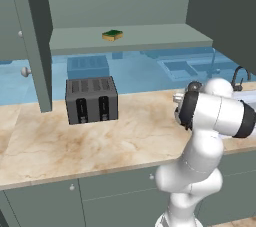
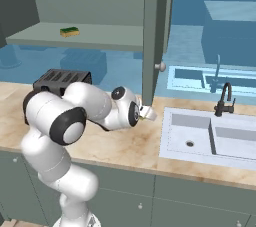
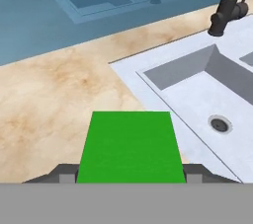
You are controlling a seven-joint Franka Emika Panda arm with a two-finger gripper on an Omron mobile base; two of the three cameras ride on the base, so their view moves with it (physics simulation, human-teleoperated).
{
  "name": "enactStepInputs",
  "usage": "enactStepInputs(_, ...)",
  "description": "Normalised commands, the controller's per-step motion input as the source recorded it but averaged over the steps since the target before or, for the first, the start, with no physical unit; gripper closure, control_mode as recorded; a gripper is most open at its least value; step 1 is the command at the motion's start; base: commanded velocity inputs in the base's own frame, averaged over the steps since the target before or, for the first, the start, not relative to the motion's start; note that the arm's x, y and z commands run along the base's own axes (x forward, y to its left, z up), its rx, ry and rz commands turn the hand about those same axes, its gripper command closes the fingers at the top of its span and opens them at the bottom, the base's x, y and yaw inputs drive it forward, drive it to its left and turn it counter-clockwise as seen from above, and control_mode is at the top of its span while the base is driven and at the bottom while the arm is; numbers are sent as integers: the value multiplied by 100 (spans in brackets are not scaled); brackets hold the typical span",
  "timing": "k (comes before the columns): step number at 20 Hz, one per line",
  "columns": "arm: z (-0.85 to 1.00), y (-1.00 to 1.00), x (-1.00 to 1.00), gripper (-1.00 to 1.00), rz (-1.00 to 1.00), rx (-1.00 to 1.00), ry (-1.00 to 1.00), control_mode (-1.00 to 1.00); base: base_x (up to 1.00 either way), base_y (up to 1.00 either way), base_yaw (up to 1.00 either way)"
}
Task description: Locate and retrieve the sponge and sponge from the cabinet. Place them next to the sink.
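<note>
Hand view: the gripper (image 3: 131, 178) grasps the green sponge (image 3: 129, 147) over the counter (image 3: 54, 94) just beside the sink (image 3: 197, 94).

Green sponge (image 3: 129, 146) above counter beside sink (image 3: 197, 99), yellow sponge (image 1: 113, 35) on cabinet shelf (image 1: 150, 38)

Shelf (image 1: 150, 38) — sponge (image 1: 112, 35); counter (image 1: 125, 136) — toaster (image 1: 91, 99).

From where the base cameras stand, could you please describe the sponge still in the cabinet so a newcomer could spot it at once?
Find the grey-green wall cabinet above the marble counter; its door stands open. On its plain shelf, above the dark toaster, lies a small flat sponge. It is yellow with a dark green top.
</note>
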Motion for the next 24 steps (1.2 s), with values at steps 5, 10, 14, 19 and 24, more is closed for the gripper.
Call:
enactStepInputs(5, -32, -6, 10, 100, 2, 0, -1, -100, 0, 0, 0)
enactStepInputs(10, -15, -2, 12, -100, 2, 0, -2, -100, 0, 0, 0)
enactStepInputs(14, -6, -1, 12, -100, 2, 0, 0, -100, 0, 0, 0)
enactStepInputs(19, -8, 0, 7, -100, 2, 0, 0, -100, 0, 0, 0)
enactStepInputs(24, 0, 0, 0, -100, 0, 0, 0, -100, 0, 0, 0)
